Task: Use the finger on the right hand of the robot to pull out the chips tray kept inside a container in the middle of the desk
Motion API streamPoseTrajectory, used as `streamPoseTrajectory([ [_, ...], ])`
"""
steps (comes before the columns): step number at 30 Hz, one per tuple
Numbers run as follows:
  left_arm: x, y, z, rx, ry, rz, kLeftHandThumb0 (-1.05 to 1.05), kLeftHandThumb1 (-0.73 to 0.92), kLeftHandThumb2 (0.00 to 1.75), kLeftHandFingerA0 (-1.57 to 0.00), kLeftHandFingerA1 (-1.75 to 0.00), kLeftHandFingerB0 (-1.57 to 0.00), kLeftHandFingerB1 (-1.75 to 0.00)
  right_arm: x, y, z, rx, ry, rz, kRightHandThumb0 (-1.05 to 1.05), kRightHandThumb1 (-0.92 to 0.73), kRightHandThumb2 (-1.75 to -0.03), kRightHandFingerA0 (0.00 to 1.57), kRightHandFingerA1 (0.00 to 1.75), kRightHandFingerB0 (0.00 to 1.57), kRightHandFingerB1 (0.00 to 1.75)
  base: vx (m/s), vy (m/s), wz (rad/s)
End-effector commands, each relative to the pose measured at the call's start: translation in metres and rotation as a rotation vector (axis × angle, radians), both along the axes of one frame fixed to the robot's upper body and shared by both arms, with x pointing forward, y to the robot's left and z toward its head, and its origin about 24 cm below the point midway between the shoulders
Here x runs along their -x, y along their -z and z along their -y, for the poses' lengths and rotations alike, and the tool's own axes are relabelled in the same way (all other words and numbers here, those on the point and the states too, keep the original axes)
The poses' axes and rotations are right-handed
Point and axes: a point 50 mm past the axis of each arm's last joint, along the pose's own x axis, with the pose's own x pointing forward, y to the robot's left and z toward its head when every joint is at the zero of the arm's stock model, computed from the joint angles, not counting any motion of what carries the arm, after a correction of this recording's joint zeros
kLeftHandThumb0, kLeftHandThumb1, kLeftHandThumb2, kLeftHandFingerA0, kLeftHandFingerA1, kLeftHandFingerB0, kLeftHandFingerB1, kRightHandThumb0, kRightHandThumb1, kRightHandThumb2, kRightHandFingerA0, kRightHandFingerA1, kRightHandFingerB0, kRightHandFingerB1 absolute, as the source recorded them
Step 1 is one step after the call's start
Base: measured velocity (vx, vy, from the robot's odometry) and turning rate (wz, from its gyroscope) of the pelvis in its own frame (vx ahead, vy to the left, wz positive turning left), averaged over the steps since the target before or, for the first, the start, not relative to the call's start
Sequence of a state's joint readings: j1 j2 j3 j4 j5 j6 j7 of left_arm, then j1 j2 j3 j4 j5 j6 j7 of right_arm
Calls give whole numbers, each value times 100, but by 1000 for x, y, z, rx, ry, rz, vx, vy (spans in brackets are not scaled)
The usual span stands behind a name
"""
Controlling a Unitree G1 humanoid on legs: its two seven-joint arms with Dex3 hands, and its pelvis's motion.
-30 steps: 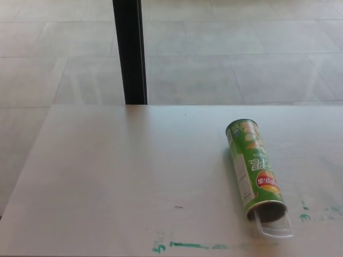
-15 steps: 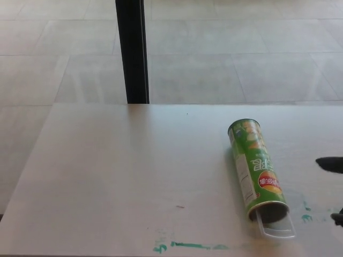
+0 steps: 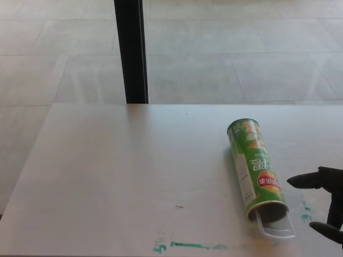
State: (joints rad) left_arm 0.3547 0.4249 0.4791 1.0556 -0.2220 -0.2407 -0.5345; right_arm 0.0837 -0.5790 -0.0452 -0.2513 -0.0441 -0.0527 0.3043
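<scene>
A green chips can lies on its side on the white desk, right of the middle, its open mouth toward the near edge. A clear plastic tray sticks a short way out of that mouth. My right hand comes in at the right edge, open, one finger pointing left toward the can's lower end and another lower down by the tray. A gap separates the hand from the can and the tray. My left hand does not show.
Green paint smears mark the desk's near edge and the spot right of the can. A black post stands behind the desk's far edge on a tiled floor.
My right hand has come further in from the right edge toward the can's open end. The can and tray have not moved.
</scene>
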Motion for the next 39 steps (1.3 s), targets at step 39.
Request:
streamPoseTrajectory([
  [39, 5, -10, -9, -30, 26, 6, -69, 76, 63, -39, -67, -38, -46, -24, -8, -17, 348, -57, -56, 0, -61, -57, 72, 171, 59, 44, 0, 0, 0],
])
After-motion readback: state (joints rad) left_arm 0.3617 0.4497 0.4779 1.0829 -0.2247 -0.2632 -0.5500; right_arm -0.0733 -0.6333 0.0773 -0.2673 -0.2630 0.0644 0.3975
